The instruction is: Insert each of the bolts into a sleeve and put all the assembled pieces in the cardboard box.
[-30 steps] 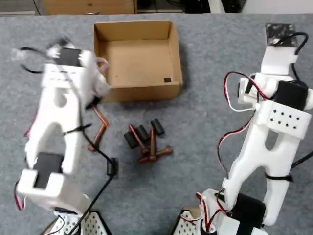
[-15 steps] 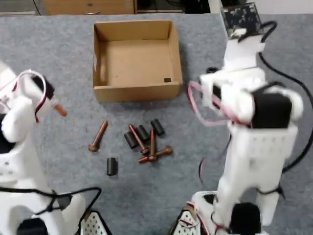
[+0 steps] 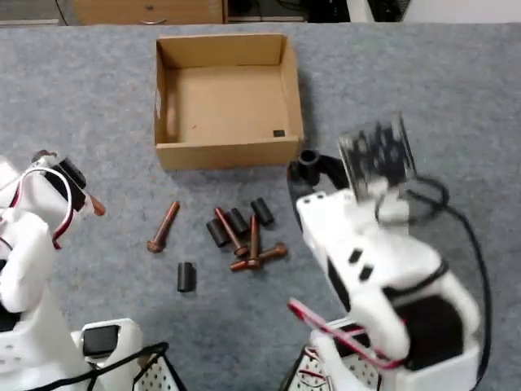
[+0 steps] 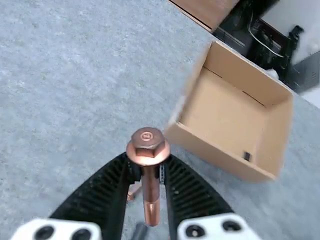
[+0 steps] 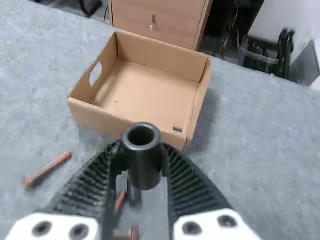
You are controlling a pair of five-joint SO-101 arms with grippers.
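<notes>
Bolts lie on the grey table, near the front wall of the box. A heap of 3 bolts crosses over itself there, and a lone bolt lies apart from it on the left arm's side. A row of 3 sleeves lies touching or just beside the heap on its box side. A lone sleeve lies apart, on the side nearer the arm bases.

A 5th bolt, the held bolt, is clamped in the left gripper. Its black fingers are narrowed onto the shank just under the hex head. The head sits at the fingertips and the shank runs crosswise between them, away from the wrist camera. In the high view the left gripper is out at the left side of the table, well apart from the heap and the box, with the copper held bolt poking out of it.

A 5th sleeve, the held sleeve, is gripped by the right gripper. Its fingers are pressed against both sides of it, and its open bore faces the wrist camera. From above, the right gripper and the held sleeve are just beside the box's front corner on the right arm's side, outside the box.

The box stands open side up, with a hand slot in the wall on the left arm's side. A wooden cabinet stands beyond the table.
</notes>
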